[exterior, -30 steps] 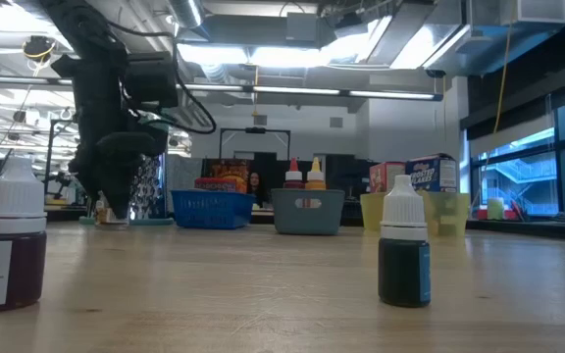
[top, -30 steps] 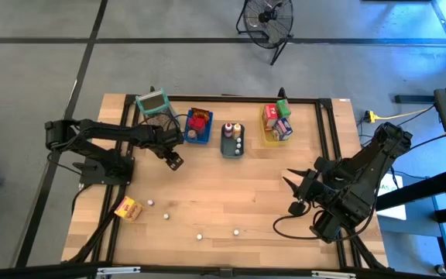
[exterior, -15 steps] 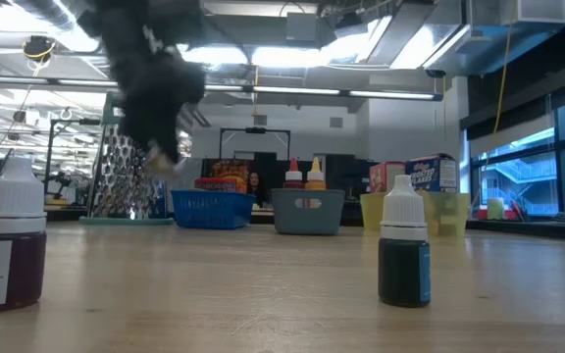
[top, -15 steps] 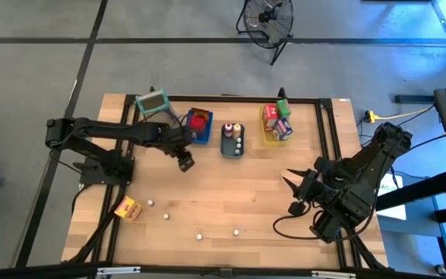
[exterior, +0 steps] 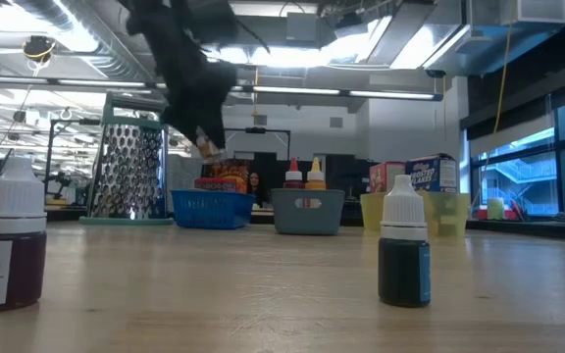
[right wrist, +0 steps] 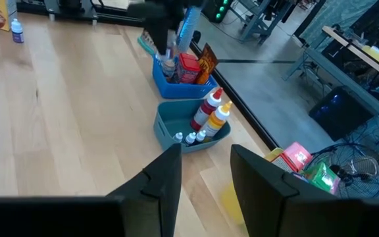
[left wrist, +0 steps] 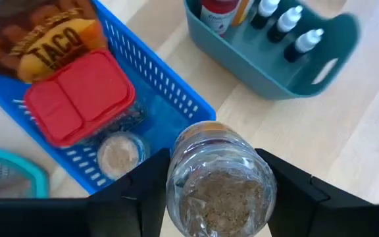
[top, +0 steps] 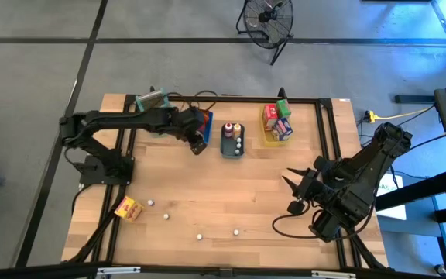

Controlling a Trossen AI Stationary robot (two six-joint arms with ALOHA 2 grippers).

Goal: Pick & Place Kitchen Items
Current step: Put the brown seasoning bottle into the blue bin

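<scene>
Jaws of the left gripper (left wrist: 219,197) are clamped on a small clear jar with brownish granules inside (left wrist: 220,181), one dark finger on each side of it; the jar is carried in the air just over the near edge of the blue slatted plastic tray (left wrist: 176,99); judging by that, the step in hand is the carry-and-drop of this jar, and the next move calls for going a little further over the tray, lowering into the bare corner, and only then letting go, so that the jar does not tip over the rim.

Inside the blue tray lie a red flat lidded box (left wrist: 81,99), a brown taco packet (left wrist: 38,36) and a second small round jar with a pale lid (left wrist: 117,155); the free spot beside that jar looks narrow.

Just beyond stands the grey-blue rectangular tray (left wrist: 281,66) with red and yellow squeeze bottles and tiny white-capped bottles; further along the back of the wooden counter (top: 231,194), the yellow tray (top: 276,128) holds cartons.

Right gripper (top: 291,194) hangs idle over the counter's right side, jaws parted and holding nothing.

Several small white-capped bottles (top: 198,235) and a yellow-red carton (top: 128,208) remain loose near the counter's front.
</scene>
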